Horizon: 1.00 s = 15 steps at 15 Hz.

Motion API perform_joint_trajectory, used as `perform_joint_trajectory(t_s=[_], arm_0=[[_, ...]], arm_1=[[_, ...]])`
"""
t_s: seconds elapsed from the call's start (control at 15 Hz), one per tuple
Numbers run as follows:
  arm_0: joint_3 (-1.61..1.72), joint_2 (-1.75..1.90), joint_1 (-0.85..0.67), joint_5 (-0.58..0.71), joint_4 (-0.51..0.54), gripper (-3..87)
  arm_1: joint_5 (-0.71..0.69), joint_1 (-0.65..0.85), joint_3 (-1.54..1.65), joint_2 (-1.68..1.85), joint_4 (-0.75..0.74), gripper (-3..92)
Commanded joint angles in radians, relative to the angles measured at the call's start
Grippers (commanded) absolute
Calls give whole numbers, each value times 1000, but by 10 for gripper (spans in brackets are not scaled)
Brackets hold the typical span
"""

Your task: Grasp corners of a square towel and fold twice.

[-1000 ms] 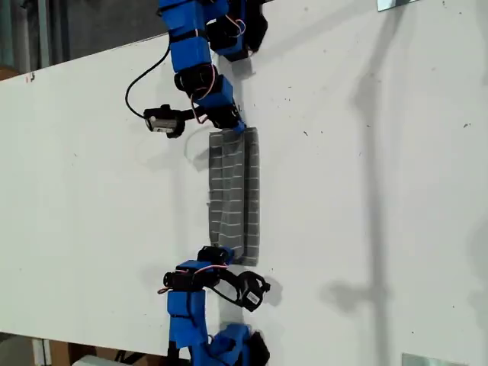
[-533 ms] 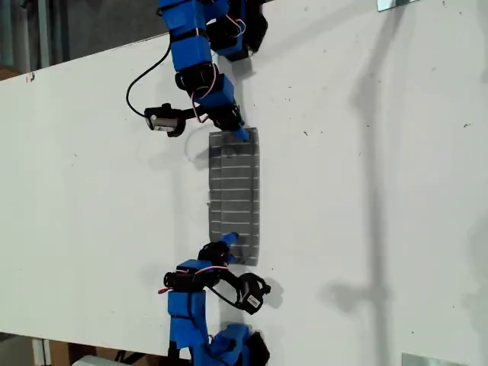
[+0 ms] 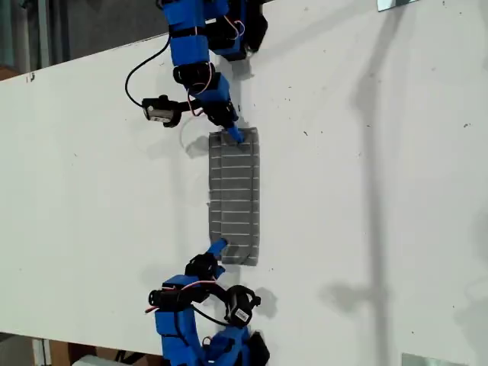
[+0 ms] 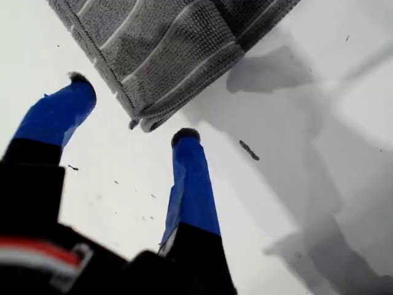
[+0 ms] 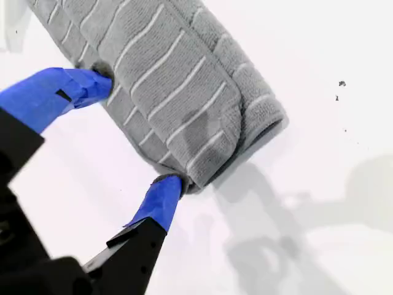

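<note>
You see the towel lying flat on the white table, folded into a narrow strip near the middle of the exterior view. Its long sides run from the far end, toward the top of that view, to the near end, toward the bottom, and its white stripes cross the short way.

Your first tool is at the near end, by the strip's corner on the exterior view's left. In the first wrist view its two blue fingers stand wide apart with nothing between them. The layered corner lies just beyond the fingertips, close but not touching.

Your second tool is at the far end. In the second wrist view its fingers are also spread, both along the same long side of the strip. Both tips rest against the cloth's edge without clamping it.
</note>
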Motion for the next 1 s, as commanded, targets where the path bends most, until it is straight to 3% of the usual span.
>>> perform_joint_trajectory(t_s=[0.0,0.4,0.53,0.73,0.93], arm_0=[[9,43,25,-26,-35,306],[89,196,107,-89,-38,307],[173,291,129,-127,-74,307],[183,295,179,-160,-84,314],[288,376,192,-247,-49,331]], arm_1=[[-25,69,-12,-112,-41,287],[-66,129,-376,-649,66,280],[-66,61,-497,-695,63,236],[-23,40,-503,-669,54,-1],[-11,32,-503,-680,44,-1]])
